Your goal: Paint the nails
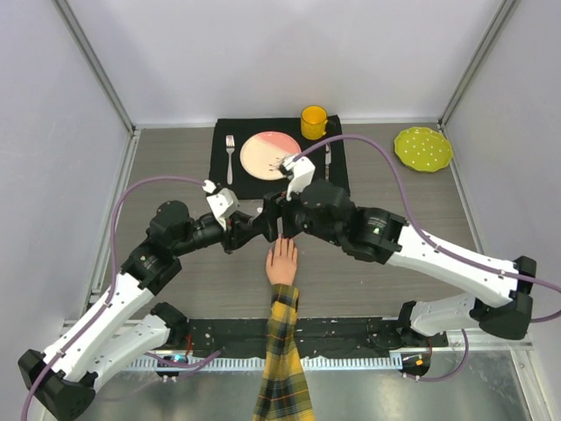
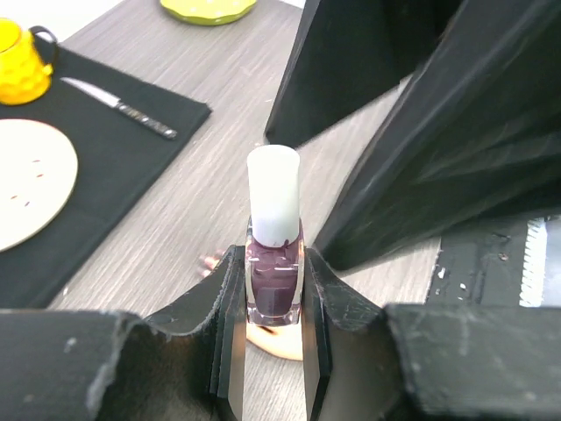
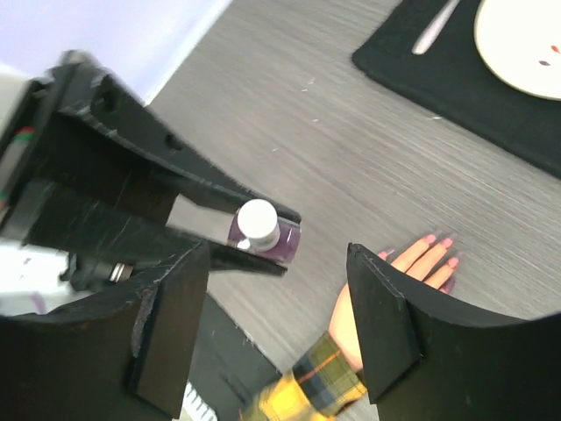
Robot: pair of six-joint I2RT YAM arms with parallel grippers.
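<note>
Your left end effector [image 2: 273,307] pinches the polish bottle [image 2: 273,219]; your right end effector [image 3: 279,320] gapes above it. Overhead, both arms leave the mannequin hand [image 1: 282,263] fingertips in view; the nails [image 3: 441,244] show pink from the right wrist.

L hand [image 3: 260,235] clamping purple bottle [image 3: 286,243], R hand [image 3: 276,263] spread wide, pink nails [image 3: 441,245] beyond.

We see bright, even, diffuse light from above casting only faint, soft shadows on the table [image 1: 175,153] in the top view, while in the wrist views the polish bottle [image 3: 282,243] shows a washed-out white cap [image 3: 258,220] and the near right gripper [image 3: 276,254] reads dark and slightly soft.
</note>
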